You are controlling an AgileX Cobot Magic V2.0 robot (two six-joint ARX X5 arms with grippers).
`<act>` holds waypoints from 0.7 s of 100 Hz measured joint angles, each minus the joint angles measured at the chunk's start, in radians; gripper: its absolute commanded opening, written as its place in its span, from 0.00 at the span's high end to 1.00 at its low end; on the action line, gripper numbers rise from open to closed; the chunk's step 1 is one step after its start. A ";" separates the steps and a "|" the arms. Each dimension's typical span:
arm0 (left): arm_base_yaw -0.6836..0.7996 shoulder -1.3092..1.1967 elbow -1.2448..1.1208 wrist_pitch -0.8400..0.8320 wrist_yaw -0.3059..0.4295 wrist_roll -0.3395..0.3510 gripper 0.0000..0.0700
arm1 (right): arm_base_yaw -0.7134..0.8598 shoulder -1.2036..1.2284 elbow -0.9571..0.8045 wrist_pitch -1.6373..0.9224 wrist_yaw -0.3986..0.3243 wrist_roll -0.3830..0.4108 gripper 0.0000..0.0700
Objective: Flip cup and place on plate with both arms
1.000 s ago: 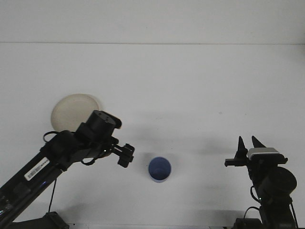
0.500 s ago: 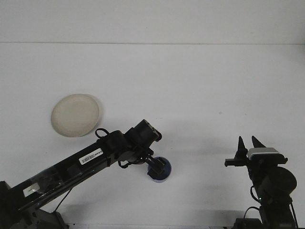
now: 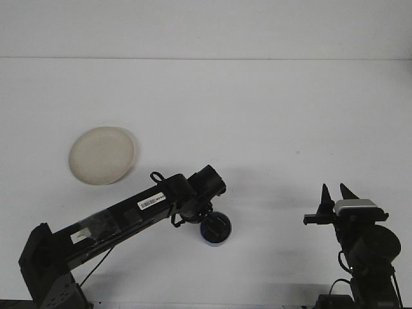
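Over blue cup point(image 3: 215, 235), left claw point(image 3: 214, 225), opening hidden

Left arm point(image 3: 129, 215) lies diagonally across near-left table point(image 3: 257, 109), its gripper point(image 3: 214, 226) over blue cup point(image 3: 216, 233), blocking approach from left. Cup's right side open toward right gripper point(image 3: 337, 193). Plate point(image 3: 102, 154) unobstructed.
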State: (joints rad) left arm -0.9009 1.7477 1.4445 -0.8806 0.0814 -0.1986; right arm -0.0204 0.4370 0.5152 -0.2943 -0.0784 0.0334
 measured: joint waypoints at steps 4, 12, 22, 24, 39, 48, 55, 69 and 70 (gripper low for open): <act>0.000 0.000 0.000 0.001 0.000 0.001 0.55 | 0.000 0.000 0.000 0.000 0.000 0.000 0.60; 0.000 0.000 0.000 0.005 0.000 0.005 0.60 | 0.000 0.000 0.000 0.000 0.000 0.000 0.60; 0.000 0.000 0.000 0.006 0.000 0.015 0.90 | 0.000 0.000 0.000 0.000 0.000 0.000 0.60; 0.000 0.000 0.000 0.006 0.000 0.017 0.98 | 0.000 0.000 0.000 0.000 0.000 0.000 0.60; 0.000 0.006 0.000 0.008 0.000 0.027 0.99 | 0.000 0.000 0.000 0.000 0.000 0.000 0.61; 0.000 0.007 0.000 0.012 0.000 0.035 0.99 | 0.000 0.000 0.000 0.000 0.000 0.000 0.60; 0.000 0.007 0.000 0.014 0.000 0.039 0.99 | 0.000 0.000 0.000 0.000 0.000 0.000 0.60; 0.003 0.007 0.005 -0.001 0.000 0.046 0.99 | 0.000 0.000 0.000 0.000 0.000 0.000 0.60; 0.003 0.007 0.007 -0.004 0.000 0.047 0.99 | 0.000 0.000 0.000 0.000 0.000 0.000 0.60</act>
State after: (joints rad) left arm -0.8974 1.7546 1.4513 -0.8848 0.0811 -0.1513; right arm -0.0204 0.4370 0.5152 -0.2943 -0.0784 0.0334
